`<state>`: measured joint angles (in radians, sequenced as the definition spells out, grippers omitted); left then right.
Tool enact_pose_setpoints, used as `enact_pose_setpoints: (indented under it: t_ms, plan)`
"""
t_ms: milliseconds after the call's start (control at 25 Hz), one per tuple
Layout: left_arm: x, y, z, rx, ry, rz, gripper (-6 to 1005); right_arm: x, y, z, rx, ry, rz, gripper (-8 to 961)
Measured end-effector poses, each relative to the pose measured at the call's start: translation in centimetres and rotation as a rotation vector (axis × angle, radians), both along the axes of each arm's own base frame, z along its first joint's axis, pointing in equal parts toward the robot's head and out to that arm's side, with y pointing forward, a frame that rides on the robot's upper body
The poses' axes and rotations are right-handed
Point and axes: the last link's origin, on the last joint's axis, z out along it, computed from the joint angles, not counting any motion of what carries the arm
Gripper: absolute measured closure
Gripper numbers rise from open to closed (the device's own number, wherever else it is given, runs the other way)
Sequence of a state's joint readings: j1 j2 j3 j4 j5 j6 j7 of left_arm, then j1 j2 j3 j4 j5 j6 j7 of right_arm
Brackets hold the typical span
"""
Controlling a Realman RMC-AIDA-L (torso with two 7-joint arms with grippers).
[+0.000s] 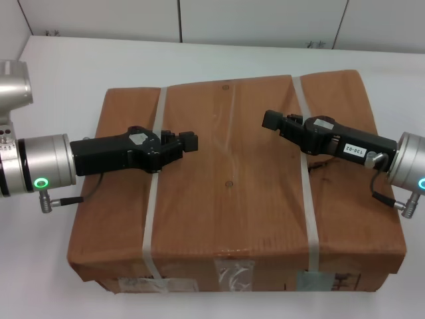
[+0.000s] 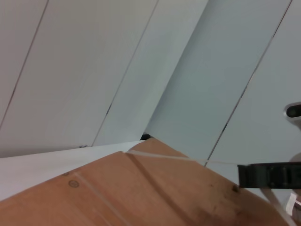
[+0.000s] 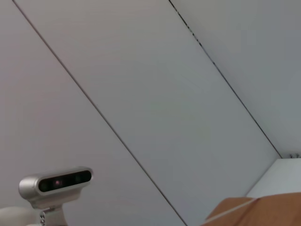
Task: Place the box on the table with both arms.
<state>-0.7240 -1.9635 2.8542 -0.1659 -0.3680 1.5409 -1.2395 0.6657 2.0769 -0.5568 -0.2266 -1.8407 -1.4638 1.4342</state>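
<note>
On right end effector [image 1: 271, 120], white label; box [image 1: 232, 199] below

From the head we look steeply down on the box [image 1: 232, 179] and table [image 1: 60, 73], while our 2 wrist cameras skim close over the box top toward the paneled wall [image 2: 141, 61].

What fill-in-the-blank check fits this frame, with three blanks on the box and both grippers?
1. The box is wrapped in ____ paper.
2. ____ white straps cross its top.
3. The left gripper and right gripper both sit over the box's ____ face.

Missing words: brown; two; top.
</note>
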Motion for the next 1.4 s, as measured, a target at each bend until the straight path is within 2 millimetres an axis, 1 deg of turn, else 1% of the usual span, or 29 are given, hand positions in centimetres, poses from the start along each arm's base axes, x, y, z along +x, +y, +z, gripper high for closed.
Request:
enact_pose_setpoints:
  t_ms: [560, 960, 1200, 1400]
  plan:
    - [0.2, 0.1, 0.1, 0.004, -0.013, -0.004, 902, 0.2, 0.1, -0.1, 0.003, -0.012, -0.012, 910]
    - [-0.1, 0.1, 0.1, 0.008, -0.001, 0.009, 902, 0.4, 0.5, -0.3, 0.011, -0.043, -0.026, 909]
    - [-0.4, 0.3, -0.4, 0.011, 0.025, 0.026, 902, 0.8, 0.5, -0.9, 0.005, -0.065, -0.056, 908]
    - [-0.8, 0.3, -1.1, 0.009, 0.068, 0.05, 902, 1.1, 0.8, -1.5, -0.004, -0.104, -0.078, 908]
